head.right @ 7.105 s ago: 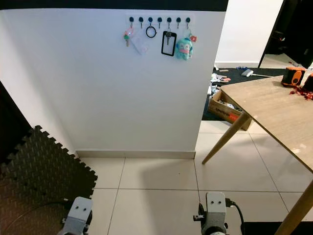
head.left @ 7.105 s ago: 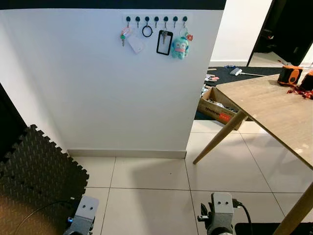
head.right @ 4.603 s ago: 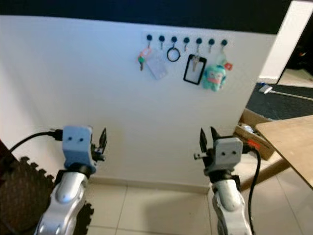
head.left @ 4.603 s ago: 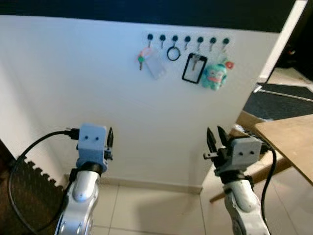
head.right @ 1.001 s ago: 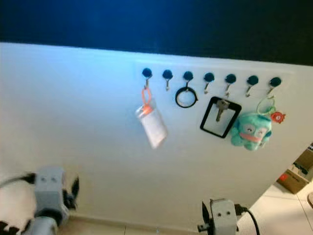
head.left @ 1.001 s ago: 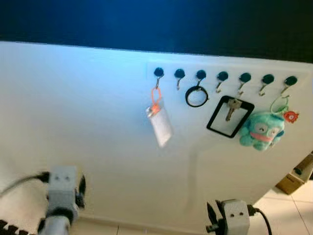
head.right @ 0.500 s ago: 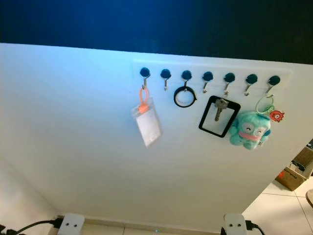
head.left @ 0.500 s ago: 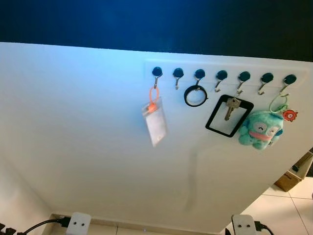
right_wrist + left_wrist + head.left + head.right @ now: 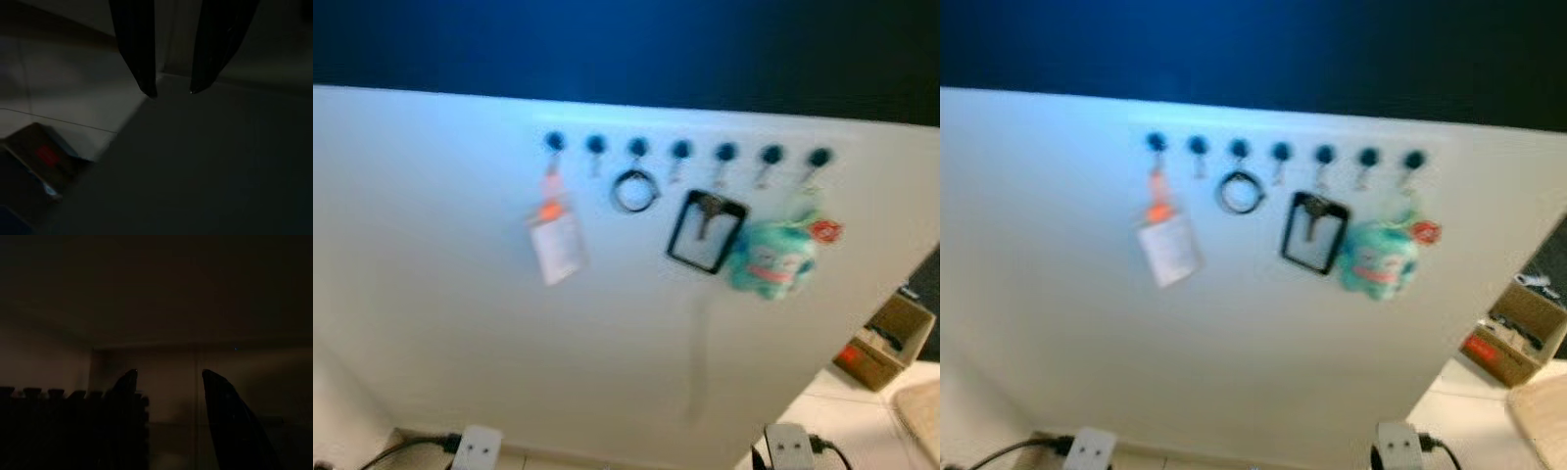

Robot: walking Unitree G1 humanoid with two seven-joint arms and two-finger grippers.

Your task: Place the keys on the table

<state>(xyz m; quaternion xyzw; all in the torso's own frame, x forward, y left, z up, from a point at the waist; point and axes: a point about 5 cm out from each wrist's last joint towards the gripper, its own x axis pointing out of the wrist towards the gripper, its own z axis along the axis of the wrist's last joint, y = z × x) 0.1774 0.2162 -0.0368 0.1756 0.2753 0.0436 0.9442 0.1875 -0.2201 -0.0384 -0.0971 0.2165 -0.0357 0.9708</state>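
A row of hooks [image 9: 681,150] runs across the wall [image 9: 440,323]. From left to right hang a card holder [image 9: 556,245], a ring [image 9: 634,190], a framed key [image 9: 707,231] and a plush toy [image 9: 770,260]. A box [image 9: 884,344] sits on the floor, far right.

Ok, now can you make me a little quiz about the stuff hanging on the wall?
1. True or false: the teal plush toy hangs at the right end of the row of hooks.
2. What hangs inside the black frame? A) a key B) a spoon C) a sock
3. Fill in: the white card pouch hangs from an ____ strap.

Key:
1. true
2. A
3. orange
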